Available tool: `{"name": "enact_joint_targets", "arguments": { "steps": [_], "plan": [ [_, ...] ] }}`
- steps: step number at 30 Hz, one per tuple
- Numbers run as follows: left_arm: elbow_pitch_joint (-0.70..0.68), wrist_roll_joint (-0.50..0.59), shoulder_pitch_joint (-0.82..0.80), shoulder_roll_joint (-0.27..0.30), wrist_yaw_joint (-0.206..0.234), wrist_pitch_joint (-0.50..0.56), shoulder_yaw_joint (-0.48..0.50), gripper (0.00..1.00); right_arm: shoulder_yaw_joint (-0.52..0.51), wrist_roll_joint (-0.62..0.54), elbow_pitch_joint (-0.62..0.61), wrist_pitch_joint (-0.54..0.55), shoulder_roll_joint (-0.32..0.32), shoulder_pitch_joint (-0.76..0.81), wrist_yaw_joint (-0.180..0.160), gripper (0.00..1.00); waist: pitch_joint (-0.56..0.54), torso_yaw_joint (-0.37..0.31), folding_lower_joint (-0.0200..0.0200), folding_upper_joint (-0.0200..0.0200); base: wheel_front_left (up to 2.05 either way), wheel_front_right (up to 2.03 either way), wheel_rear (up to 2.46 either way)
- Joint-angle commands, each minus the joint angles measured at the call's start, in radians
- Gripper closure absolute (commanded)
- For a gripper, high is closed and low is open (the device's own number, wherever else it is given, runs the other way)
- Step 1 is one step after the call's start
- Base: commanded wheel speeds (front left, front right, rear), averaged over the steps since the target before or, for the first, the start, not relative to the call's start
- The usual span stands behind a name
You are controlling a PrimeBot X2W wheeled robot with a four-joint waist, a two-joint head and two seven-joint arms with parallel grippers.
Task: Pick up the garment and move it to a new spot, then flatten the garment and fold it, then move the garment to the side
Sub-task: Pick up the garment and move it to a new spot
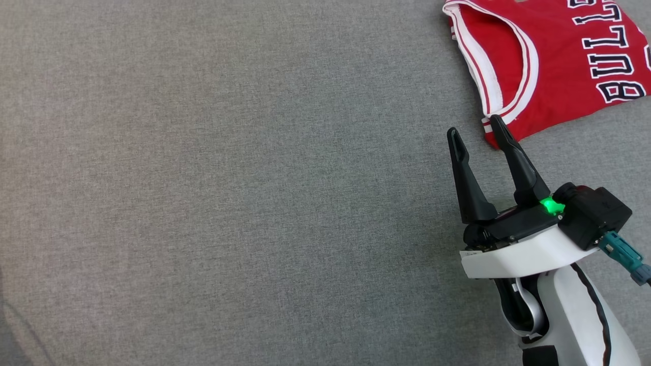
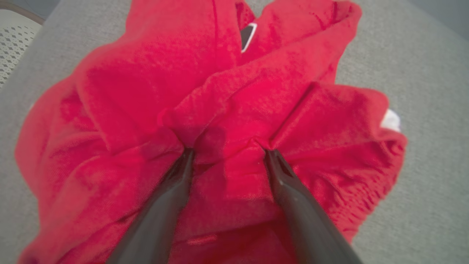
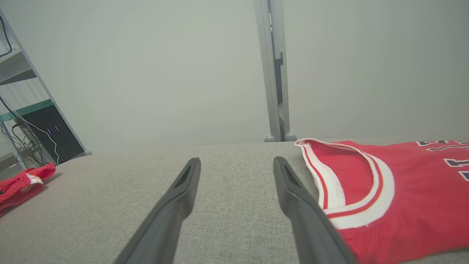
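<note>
On the grey cloth surface, the crumpled red garment lay well apart from the folded jersey, straight beneath the left gripper, the nearer one, whose spread fingers dented it. The right gripper, likewise spread and empty, sat at the jersey's corner.

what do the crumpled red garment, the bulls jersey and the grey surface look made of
Crumpled red garment: soft matte knit, probably polyester; small puckers show at one edge.
Bulls jersey: similar thin matte sports fabric, white-and-red banded trim.
Grey surface: woven cloth, matte, flecked weave; likely upholstery fabric.
</note>
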Motion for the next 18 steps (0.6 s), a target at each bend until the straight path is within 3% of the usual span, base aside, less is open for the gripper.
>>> {"name": "enact_joint_targets", "arguments": {
  "steps": [1,4,5,6,8,9,18],
  "plan": [
    [0.036,-0.007,0.021,-0.028,-0.002,0.031,-0.017,0.0,0.0,-0.004,0.002,-0.004,-0.001,-0.014,0.001,0.0,0.004,0.002,0.0,0.0,0.0,0.0,0.0],
    [0.041,-0.016,0.023,-0.031,-0.006,0.038,-0.027,0.0,-0.002,-0.005,0.006,-0.004,0.0,-0.016,0.001,0.0,0.007,0.006,0.0,0.0,0.0,0.0,0.0],
    [0.038,-0.017,0.024,-0.03,-0.005,0.03,-0.028,0.19,-0.003,-0.005,0.007,-0.004,-0.001,-0.017,0.001,0.0,0.006,0.007,0.0,0.0,0.0,0.0,0.0],
    [0.037,-0.02,0.024,-0.029,-0.006,0.025,-0.03,0.46,-0.003,-0.006,0.009,-0.004,-0.002,-0.017,0.001,0.0,0.003,0.008,0.0,0.0,0.0,0.0,0.0],
    [0.028,-0.023,0.025,-0.029,-0.008,0.012,-0.035,0.72,-0.002,-0.006,0.014,-0.004,-0.003,-0.013,0.001,0.0,-0.004,0.009,0.0,0.0,0.0,0.0,0.0],
    [0.022,-0.025,0.024,-0.026,-0.008,0.002,-0.035,1.0,-0.002,-0.006,0.016,-0.004,-0.002,-0.012,0.001,0.0,-0.008,0.009,0.0,0.0,0.0,0.0,0.0],
    [-0.037,-0.035,0.024,-0.022,-0.013,-0.055,-0.065,1.0,0.001,0.005,0.043,-0.004,0.001,0.002,0.001,0.0,-0.08,0.012,0.0,0.0,0.0,0.0,0.0]
  ]
}}
